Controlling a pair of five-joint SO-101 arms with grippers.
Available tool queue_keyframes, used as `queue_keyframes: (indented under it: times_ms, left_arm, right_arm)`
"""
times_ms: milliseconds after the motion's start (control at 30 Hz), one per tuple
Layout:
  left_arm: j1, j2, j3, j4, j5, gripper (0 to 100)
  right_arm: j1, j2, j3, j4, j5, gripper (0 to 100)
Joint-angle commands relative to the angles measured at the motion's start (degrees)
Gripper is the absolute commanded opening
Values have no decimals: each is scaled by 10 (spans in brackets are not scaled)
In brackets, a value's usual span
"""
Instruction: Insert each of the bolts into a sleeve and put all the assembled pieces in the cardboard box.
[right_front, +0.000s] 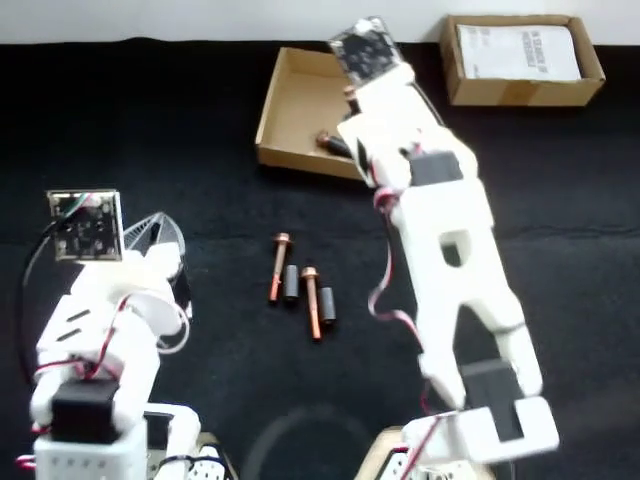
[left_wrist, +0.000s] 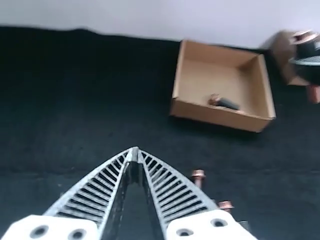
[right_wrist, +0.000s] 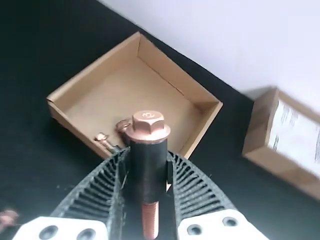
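My right gripper (right_wrist: 146, 156) is shut on a black sleeve (right_wrist: 146, 165) with a copper bolt (right_wrist: 147, 125) through it, held above the open cardboard box (right_wrist: 85, 85). In the box (right_front: 290, 75) lie two assembled pieces (right_front: 335, 145), also seen near the front wall (left_wrist: 224, 102). Two loose copper bolts (right_front: 278, 267) (right_front: 312, 300) lie mid-table, each beside a short black sleeve (right_front: 291, 283) (right_front: 327, 305). My left gripper (right_front: 158, 233) is shut at the left, apart from them; its fingertips (left_wrist: 134, 152) meet with nothing between.
A second cardboard box (right_front: 520, 60) with a printed sheet in it stands at the back right, close to the right arm (right_front: 450, 250). The black mat (right_front: 200, 130) covers the table.
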Motion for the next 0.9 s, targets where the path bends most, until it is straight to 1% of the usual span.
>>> queue_keyframes:
  times_ms: [0, 100, 167, 333, 433, 500, 667, 767, 867]
  left_arm:
    - [-30, -37, 87, -80, -3, 9]
    - [-44, -99, 190, -156, -4, 9]
    - [-57, -145, 252, -190, -4, 9]
    - [-117, -262, 363, -219, -4, 9]
    - [-145, -246, 402, -244, -4, 9]
    - [-160, -245, 407, -246, -2, 9]
    - [-165, -245, 407, -245, -2, 9]
    - [-165, -245, 407, -229, -2, 9]
    - [-164, -245, 407, -193, -1, 9]
  right_arm:
    - [9, 70, -111, -9, 74, 8]
    - [15, 141, -167, -11, 142, 8]
    - [21, 189, -204, -11, 184, 8]
    - [28, 317, -307, -11, 261, 8]
    - [31, 403, -378, -11, 301, 8]
    - [31, 462, -432, -11, 322, 8]
    - [26, 583, -563, 0, 335, 9]
    - [18, 621, -625, 72, 332, 33]
    - [14, 635, -673, 157, 321, 109]
